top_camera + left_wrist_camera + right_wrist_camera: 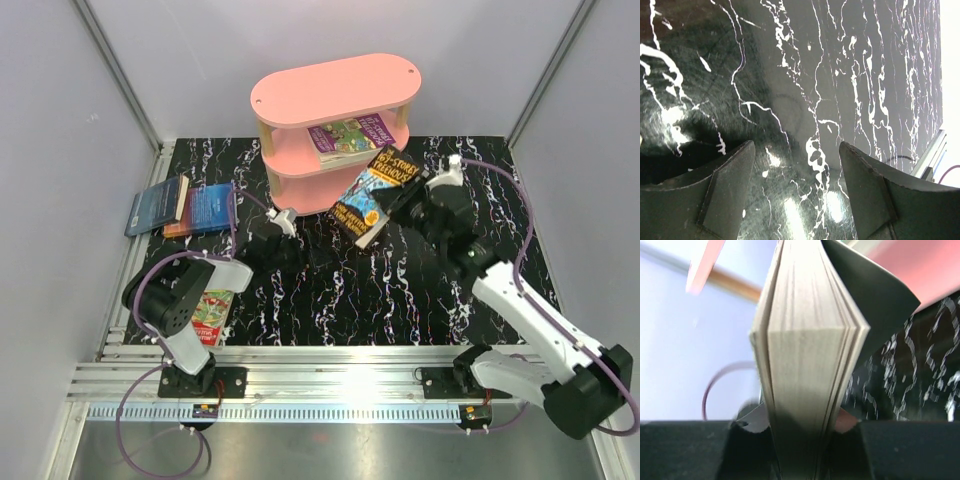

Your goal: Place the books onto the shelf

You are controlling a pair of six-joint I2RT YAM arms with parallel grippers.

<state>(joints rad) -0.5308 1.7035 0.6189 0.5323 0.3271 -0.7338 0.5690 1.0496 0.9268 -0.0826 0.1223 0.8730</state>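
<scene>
Shelf (pixel 335 90) carries 1 purple book (pixel 345 135) on its middle tier. Treehouse book (pixel 372 195), tilted just in front of it, is clamped in the right fingers (pixel 910 450); level it before sliding in. Left fingers (pixel 725 190) spread, empty.

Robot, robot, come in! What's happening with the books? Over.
Right gripper shut on Treehouse book, held up near the shelf. Left gripper open, empty, above table. Purple book already lying on middle tier. Over.

A robot lab cell: grey panel walls (pixel 60 150), aluminium mounting rails (pixel 340 385), marbled mat (pixel 330 290).
</scene>
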